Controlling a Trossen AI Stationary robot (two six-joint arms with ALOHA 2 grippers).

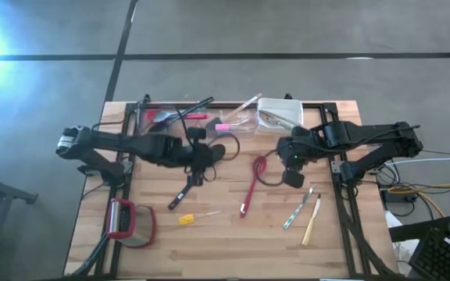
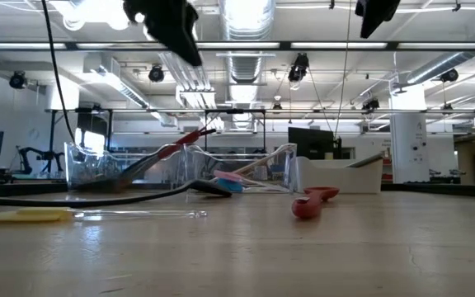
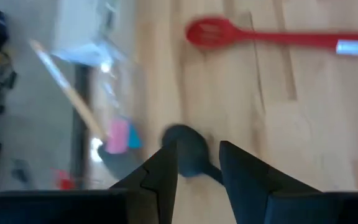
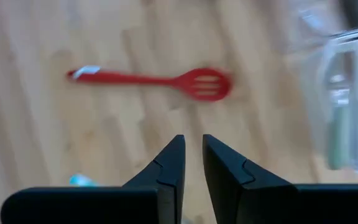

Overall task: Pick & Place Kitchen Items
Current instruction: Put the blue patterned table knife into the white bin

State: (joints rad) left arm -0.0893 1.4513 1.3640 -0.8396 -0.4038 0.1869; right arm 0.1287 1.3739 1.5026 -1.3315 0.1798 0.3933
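Observation:
A black spoon (image 1: 218, 150) lies flat on the wooden table (image 1: 209, 242); its bowl (image 3: 188, 152) shows beyond my left gripper's fingers. My left gripper (image 1: 207, 158) (image 3: 197, 165) hangs above it, open, nothing between its fingers. A red slotted spoon (image 1: 251, 186) (image 4: 160, 79) lies at mid table. My right gripper (image 1: 291, 175) (image 4: 192, 155) hangs above the table beside the red spoon's head, with a narrow gap between its fingers and nothing in it. In the low view both grippers (image 2: 171, 25) (image 2: 378, 12) are high above the tabletop.
Clear tubs (image 1: 162, 117) (image 1: 241, 121) and a white tub (image 1: 280, 112) with utensils stand along the far edge. The black spoon's handle, a yellow piece (image 1: 187, 219), metal (image 1: 298, 209) and wooden cutlery (image 1: 312, 219) lie nearer. A red-framed round object (image 1: 129, 222) lies near left.

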